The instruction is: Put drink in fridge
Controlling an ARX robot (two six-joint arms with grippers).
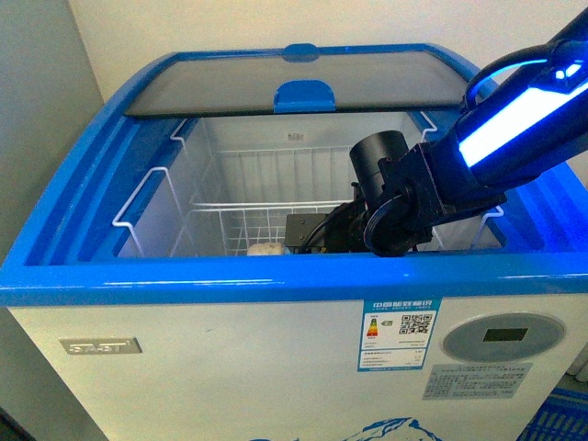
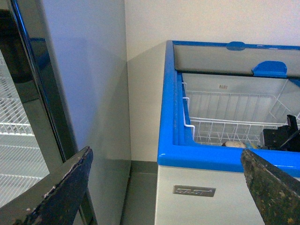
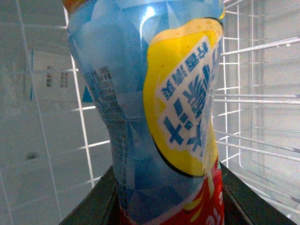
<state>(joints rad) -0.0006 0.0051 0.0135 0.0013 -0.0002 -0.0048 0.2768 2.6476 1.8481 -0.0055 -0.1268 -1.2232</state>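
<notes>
The drink (image 3: 154, 117) fills the right wrist view: a clear bottle with a light blue label, a yellow patch and red at its base. My right gripper (image 3: 168, 206) is shut on it, with dark fingers (image 3: 93, 206) on both sides. In the front view my right arm reaches from the right into the open fridge (image 1: 276, 276), and the gripper (image 1: 294, 241) is low inside a white wire basket (image 1: 239, 197). A pale rounded end (image 1: 266, 248) shows beside it. My left gripper (image 2: 166, 187) is open and empty, outside the fridge's front left corner (image 2: 197, 157).
The glass lid (image 1: 303, 83) is slid to the back. A tall grey glass-door cabinet (image 2: 28, 117) stands left of the fridge, with a narrow floor gap between them. Basket wires (image 3: 253, 93) surround the bottle. A blue crate (image 1: 560, 418) is at the lower right.
</notes>
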